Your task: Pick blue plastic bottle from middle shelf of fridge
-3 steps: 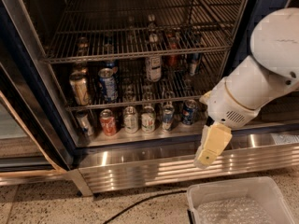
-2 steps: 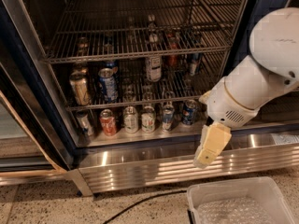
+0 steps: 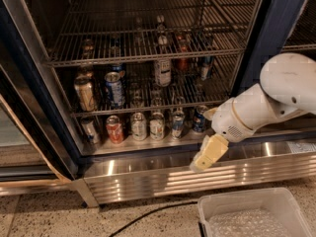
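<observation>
The blue plastic bottle [image 3: 162,71], with a white cap, dark body and whitish label, stands upright on the middle shelf [image 3: 98,111], a grey wire rack, near the centre of the fridge [image 3: 276,38]. My gripper [image 3: 209,155], cream-coloured, hangs from the white arm in front of the ribbed steel base panel. It is below and right of the bottle, outside the fridge, and holds nothing that I can see.
Soda cans [image 3: 114,89] stand left of the bottle on the middle shelf. A row of cans [image 3: 138,126] lines the bottom floor. A reddish-brown bottle [image 3: 183,58] stands right of the blue one. A white bin [image 3: 249,214] and a black cable [image 3: 148,214] lie on the floor.
The arm has lowered and the gripper has moved a little to the left in front of the base panel. The bottle and cans have not moved.
</observation>
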